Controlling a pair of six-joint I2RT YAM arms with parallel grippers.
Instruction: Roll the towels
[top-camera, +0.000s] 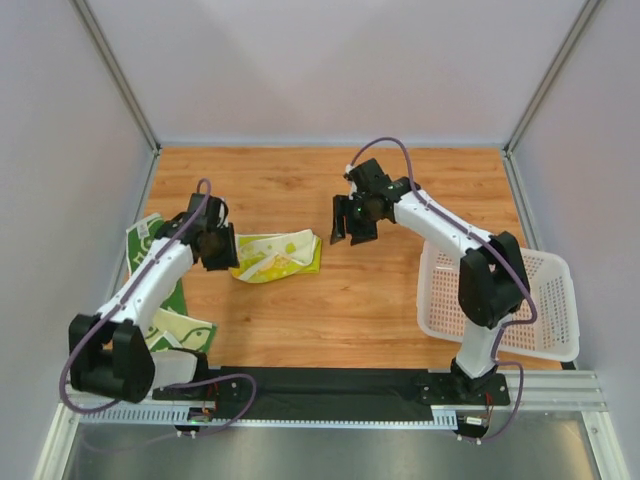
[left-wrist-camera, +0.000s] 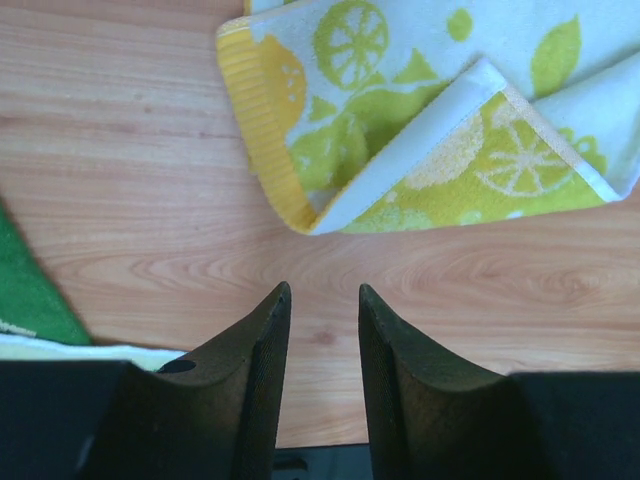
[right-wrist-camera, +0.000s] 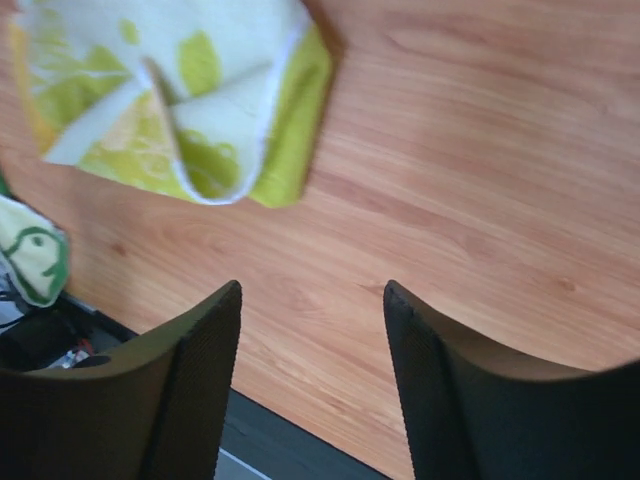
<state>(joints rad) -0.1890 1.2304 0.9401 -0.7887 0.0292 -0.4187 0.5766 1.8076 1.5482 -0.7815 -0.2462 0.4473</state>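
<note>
Currently yellow towel (top-camera: 277, 256) lies loosely folded on worktop (top-camera: 400, 290) — left end effector (top-camera: 213, 245) just left of it, jaws slightly apart, empty. Right end effector (top-camera: 355, 218) right of it, wider open, empty. Green towel (top-camera: 176, 298) farther left, under left arm (top-camera: 150, 282).

no lettering, label, brand mark, number or sign can be read in any view.

pale yellow cloth towel (top-camera: 275, 258): the wrist views show printed lemon slices and leaves in yellow-green, pictures only, no words.

dark green cloth towel with cream swirl prints (top-camera: 140, 238): pattern only, nothing to read.
</note>
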